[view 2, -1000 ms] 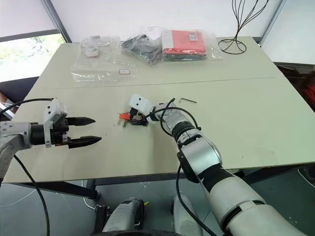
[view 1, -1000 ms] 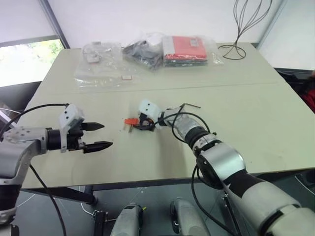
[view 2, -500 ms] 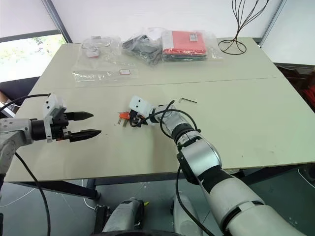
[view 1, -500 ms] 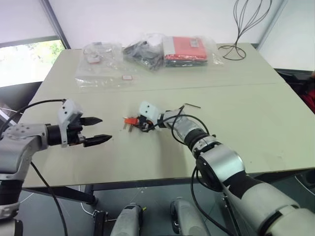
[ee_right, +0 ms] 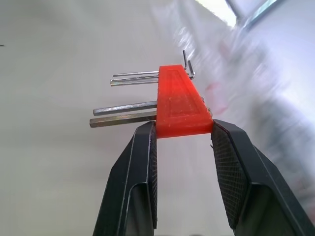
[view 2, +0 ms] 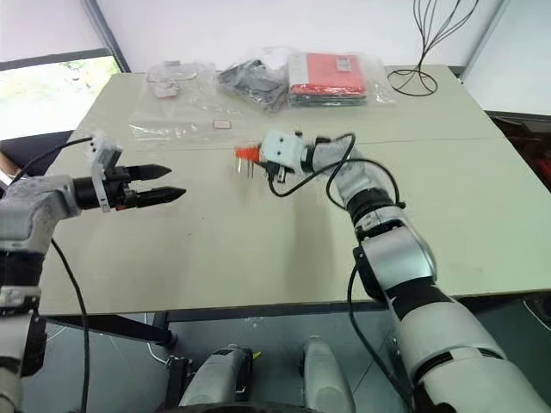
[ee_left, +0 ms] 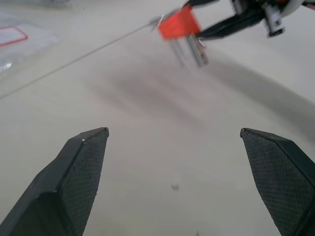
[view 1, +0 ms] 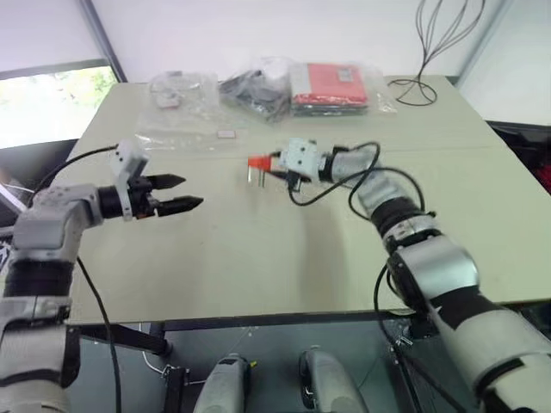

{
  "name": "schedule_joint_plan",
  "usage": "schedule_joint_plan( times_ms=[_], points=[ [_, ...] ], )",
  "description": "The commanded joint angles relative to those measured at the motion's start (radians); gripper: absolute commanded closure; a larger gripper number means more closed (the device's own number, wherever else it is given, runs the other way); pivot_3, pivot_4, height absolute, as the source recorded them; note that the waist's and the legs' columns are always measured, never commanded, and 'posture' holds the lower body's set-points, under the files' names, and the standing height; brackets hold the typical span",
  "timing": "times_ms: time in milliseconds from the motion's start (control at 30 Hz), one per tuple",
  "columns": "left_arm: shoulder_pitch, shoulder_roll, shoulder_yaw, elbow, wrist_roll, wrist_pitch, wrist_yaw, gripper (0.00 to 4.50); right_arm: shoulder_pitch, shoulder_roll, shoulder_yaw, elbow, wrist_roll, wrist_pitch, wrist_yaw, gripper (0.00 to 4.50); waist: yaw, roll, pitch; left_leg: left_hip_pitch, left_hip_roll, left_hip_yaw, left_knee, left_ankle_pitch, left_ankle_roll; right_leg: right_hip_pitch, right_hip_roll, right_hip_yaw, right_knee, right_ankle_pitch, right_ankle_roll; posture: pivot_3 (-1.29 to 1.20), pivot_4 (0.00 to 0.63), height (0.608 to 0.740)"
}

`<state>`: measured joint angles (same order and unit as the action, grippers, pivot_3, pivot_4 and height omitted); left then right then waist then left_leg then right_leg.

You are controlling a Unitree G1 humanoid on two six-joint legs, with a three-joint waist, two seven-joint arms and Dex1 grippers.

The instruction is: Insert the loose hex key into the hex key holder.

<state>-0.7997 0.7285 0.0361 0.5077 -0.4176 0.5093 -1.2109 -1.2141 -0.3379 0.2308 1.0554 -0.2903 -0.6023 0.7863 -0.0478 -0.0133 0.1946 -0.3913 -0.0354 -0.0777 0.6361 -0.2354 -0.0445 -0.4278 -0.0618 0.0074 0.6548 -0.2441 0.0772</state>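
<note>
We had the bench (view 1: 258,267) broad and pale, with a red packet (view 1: 327,86) and clear bags (view 1: 185,112) along its far edge, well apart from the action.

Towards the middle of the far half, the right gripper (view 1: 274,163) was pinched shut on the hex key holder (view 1: 256,162) and held it up in the air, clear of the bench top. In the right wrist view both pads had one end of the orange block squarely between them. The fitted keys (ee_right: 128,114) stuck out to one side, and the rest of the block stood proud of the fingertips.

Over by the left edge the left gripper (view 1: 189,192) hovered with its jaws spread wide and nothing in them, pointing across at the holder.

The loose hex key we couldn't place.

Our read was that the holder was being brought over to be handed to the left gripper. To do that well, we'd keep the squeeze firm so the block cannot pivot. We'd turn the block's free end towards the free gripper and hold the holder steady. The key should be taken by its short bend, leaving the long leg free to line up.
</note>
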Motion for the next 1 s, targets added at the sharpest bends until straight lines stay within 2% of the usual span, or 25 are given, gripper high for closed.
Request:
schedule_joint_plan(
  times_ms=[33,200,400,633,1000],
  points=[
    [-0.148,-0.051,-0.021,0.192,0.044,-0.079,-0.059,0.00,0.020,-0.048,0.016,-0.173,-0.026,-0.100,-0.045,3.48,0.001,0.000,0.000,0.000,0.000,0.000,-0.001,0.000,0.000,0.000,0.000,0.000,-0.001,0.000,0.000,0.00,0.150,0.740],
    [-0.317,-0.167,-0.018,0.388,0.056,-0.092,-0.123,0.00,0.079,-0.124,0.062,-0.316,-0.170,-0.201,-0.203,3.48,-0.002,-0.001,0.000,-0.001,0.000,0.002,-0.003,0.000,0.000,-0.001,-0.001,0.001,-0.003,0.000,0.001,0.00,0.150,0.740],
    [-0.421,-0.257,-0.009,0.494,0.069,-0.094,-0.193,0.00,0.106,-0.159,0.069,-0.384,-0.225,-0.211,-0.306,3.48,-0.005,-0.003,0.001,-0.002,0.000,0.003,-0.003,0.000,0.000,-0.002,-0.001,0.001,-0.004,0.000,0.001,0.00,0.150,0.740],
    [-0.454,-0.305,0.017,0.540,0.084,-0.120,-0.196,0.00,0.122,-0.174,0.074,-0.425,-0.228,-0.193,-0.329,3.48,-0.013,-0.004,0.001,-0.001,0.000,0.003,-0.003,0.000,0.000,-0.002,-0.001,0.001,-0.003,0.000,0.001,0.00,0.150,0.740],
    [-0.485,-0.310,0.056,0.560,0.087,-0.119,-0.196,0.00,0.154,-0.174,0.082,-0.472,-0.213,-0.174,-0.302,3.48,-0.020,-0.004,0.002,-0.001,0.000,0.003,-0.003,0.000,0.000,-0.002,-0.001,0.001,-0.003,0.000,0.001,0.00,0.150,0.740]
  ],
)
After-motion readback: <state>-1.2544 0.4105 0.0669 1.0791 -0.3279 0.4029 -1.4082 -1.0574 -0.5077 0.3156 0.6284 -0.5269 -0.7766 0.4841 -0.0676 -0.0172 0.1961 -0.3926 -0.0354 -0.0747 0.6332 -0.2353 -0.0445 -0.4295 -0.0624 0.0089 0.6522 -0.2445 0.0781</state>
